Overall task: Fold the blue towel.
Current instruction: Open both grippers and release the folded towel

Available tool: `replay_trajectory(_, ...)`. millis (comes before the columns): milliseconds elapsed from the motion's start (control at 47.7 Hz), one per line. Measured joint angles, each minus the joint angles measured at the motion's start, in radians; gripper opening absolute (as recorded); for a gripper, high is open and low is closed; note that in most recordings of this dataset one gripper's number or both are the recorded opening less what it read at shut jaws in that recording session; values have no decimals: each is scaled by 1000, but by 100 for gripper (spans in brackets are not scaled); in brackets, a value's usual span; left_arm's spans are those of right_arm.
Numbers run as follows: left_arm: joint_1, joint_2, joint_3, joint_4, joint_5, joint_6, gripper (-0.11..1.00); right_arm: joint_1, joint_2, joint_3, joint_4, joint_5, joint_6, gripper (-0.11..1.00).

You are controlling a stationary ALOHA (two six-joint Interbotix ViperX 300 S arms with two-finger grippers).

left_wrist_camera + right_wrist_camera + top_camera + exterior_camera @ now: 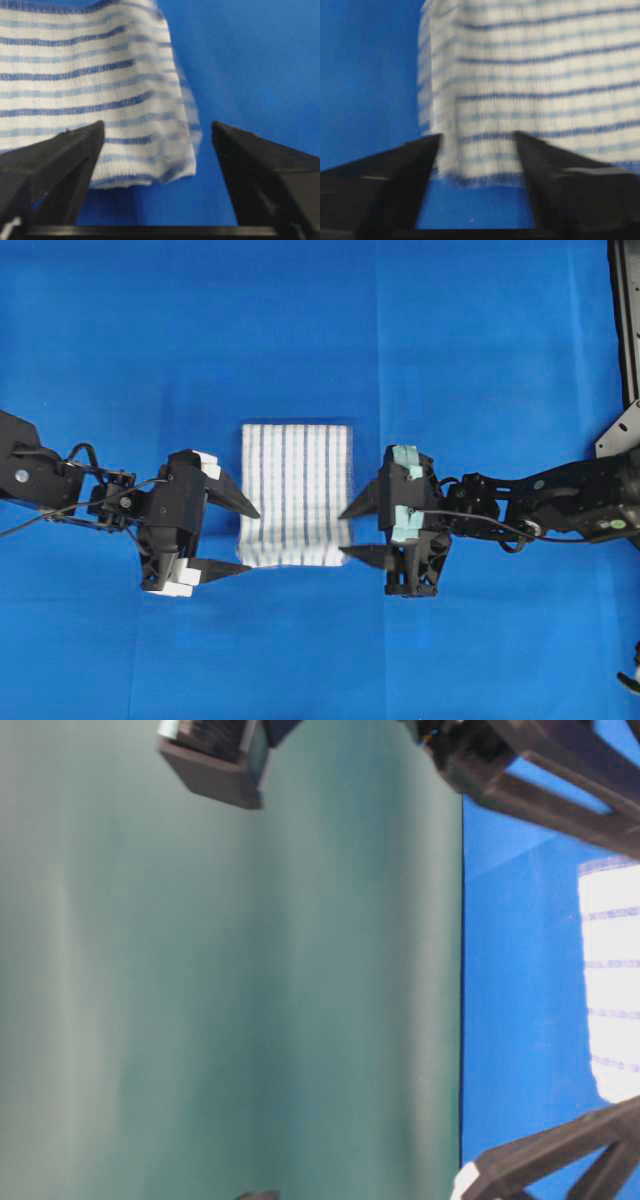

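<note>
The blue towel (296, 495) is a white cloth with thin blue stripes, lying folded in a rectangle at the middle of the table; it also shows in the side view (612, 990). My left gripper (254, 539) is open at the towel's lower left corner, and the corner (165, 165) lies loose between its fingers (156, 127). My right gripper (342, 534) is open at the lower right corner, its fingers standing on either side of the towel's edge (480, 170) without pinching it (477, 136).
A plain blue covering (300, 330) spreads over the whole table. A metal frame (625, 330) stands at the far right edge. The side view is mostly filled by a green backdrop (230, 980), with black arm links (560, 770) at its top and bottom.
</note>
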Motion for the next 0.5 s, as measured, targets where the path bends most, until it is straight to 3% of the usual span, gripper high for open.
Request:
replay_trajectory(105, 0, -75, 9, 0, 83, 2, 89, 0, -71, 18, -2, 0, -23, 90)
replay_trajectory(272, 8, -222, 52, 3, 193, 5, 85, 0, -199, 75, -3, -2, -78, 91)
replay_trajectory(503, 20, -414, 155, 3, 212, 5, 85, 0, -385, 178, -3, -11, -132, 90)
